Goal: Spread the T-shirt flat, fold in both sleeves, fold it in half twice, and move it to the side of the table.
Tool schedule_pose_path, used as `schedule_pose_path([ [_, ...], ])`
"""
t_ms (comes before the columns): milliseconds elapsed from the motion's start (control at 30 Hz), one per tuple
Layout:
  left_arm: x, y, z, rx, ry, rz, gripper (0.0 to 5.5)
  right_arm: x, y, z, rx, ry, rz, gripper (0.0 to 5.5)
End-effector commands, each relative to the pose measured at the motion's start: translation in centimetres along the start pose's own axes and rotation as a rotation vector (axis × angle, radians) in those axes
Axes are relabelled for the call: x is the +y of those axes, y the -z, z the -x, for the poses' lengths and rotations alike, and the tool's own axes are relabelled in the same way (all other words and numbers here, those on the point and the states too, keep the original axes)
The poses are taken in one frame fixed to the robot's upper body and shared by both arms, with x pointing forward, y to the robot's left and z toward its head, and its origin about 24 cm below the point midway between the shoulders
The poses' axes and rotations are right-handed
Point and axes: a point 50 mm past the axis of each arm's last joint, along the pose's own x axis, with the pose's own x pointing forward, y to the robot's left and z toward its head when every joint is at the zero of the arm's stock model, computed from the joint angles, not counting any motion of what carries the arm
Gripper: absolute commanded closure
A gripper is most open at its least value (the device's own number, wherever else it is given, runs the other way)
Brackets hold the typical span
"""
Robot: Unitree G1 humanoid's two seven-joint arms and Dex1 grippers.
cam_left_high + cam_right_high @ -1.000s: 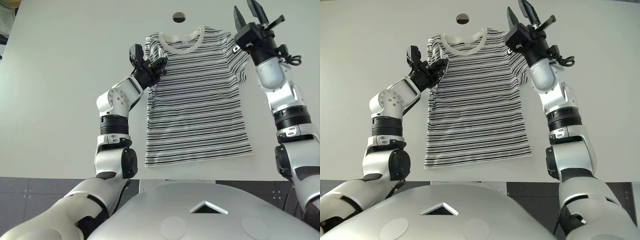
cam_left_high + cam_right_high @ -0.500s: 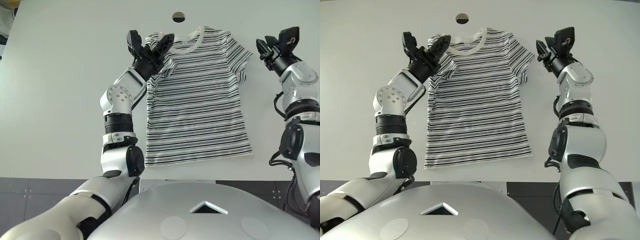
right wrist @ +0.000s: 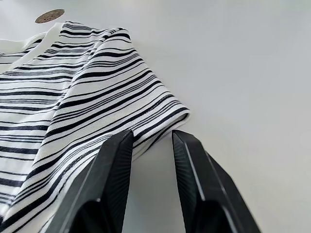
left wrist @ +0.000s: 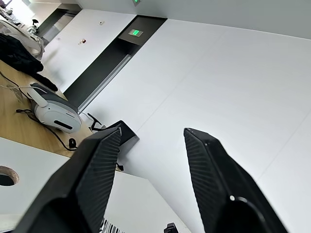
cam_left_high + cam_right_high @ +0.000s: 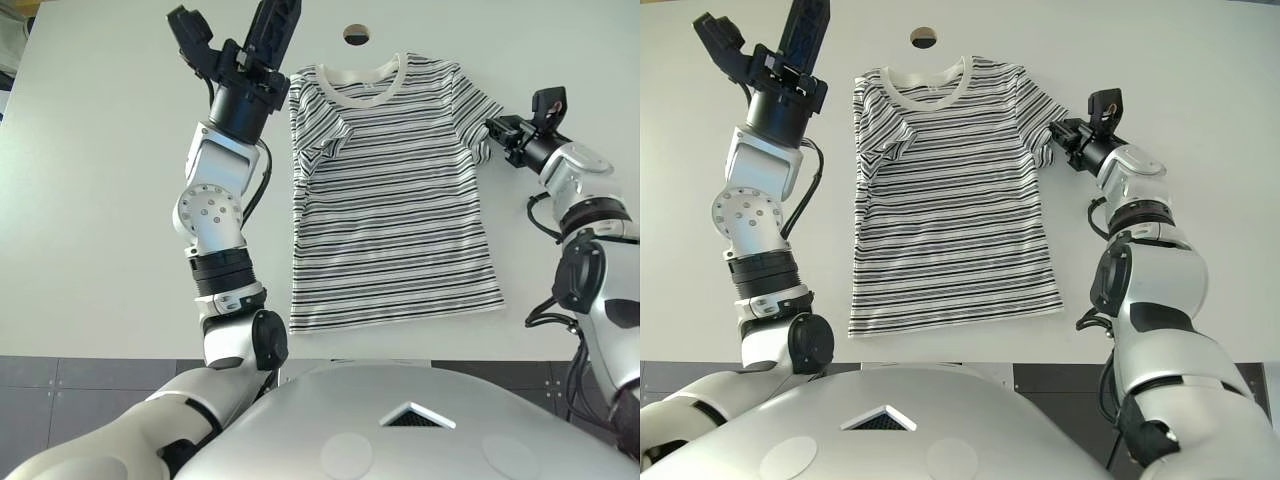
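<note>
Just T-shirt (image 5: 390, 190) flat on table (image 5: 110, 220).

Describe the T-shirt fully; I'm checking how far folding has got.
The T-shirt is a black-and-white striped knit with a white neckband, lying flat on the table, collar away from the robot. The sleeve on the robot's left is folded in over the chest; the other lies spread, the open right pincer at its hem.
</note>
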Motion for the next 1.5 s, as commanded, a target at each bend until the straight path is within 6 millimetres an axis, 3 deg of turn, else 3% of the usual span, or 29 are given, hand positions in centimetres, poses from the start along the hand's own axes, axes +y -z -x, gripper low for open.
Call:
schedule_pose_path([
  [33, 0.3, -0.2, 0.0, -0.004, -0.021, -0.007, 3.1, 0.4, 0.3, -0.3, 0.02, -0.004, -0.027, 4.03],
  [333, 0.6, -0.2, 0.0, -0.001, -0.039, -0.013, 3.07, 0.6, 0.1, -0.5, 0.008, -0.011, -0.041, 5.38],
  [600, 0.9, -0.1, 0.0, -0.004, -0.05, -0.012, 3.07, 0.5, -0.4, -0.4, -0.013, -0.024, -0.036, 5.38],
  [1067, 1.1, 0.0, -0.2, -0.018, -0.056, 0.052, 3.07, -0.1, -3.1, 0.2, -0.127, -0.064, 0.031, 5.38],
  [1233, 1.2, 0.0, -0.2, -0.016, -0.057, 0.054, 3.07, 1.1, -3.5, -0.2, -0.148, -0.133, 0.096, 5.38],
  [1500, 1.2, 0.1, -0.4, -0.012, -0.057, 0.05, 3.07, 4.8, -2.8, -1.3, -0.157, -0.285, 0.219, 5.38],
])
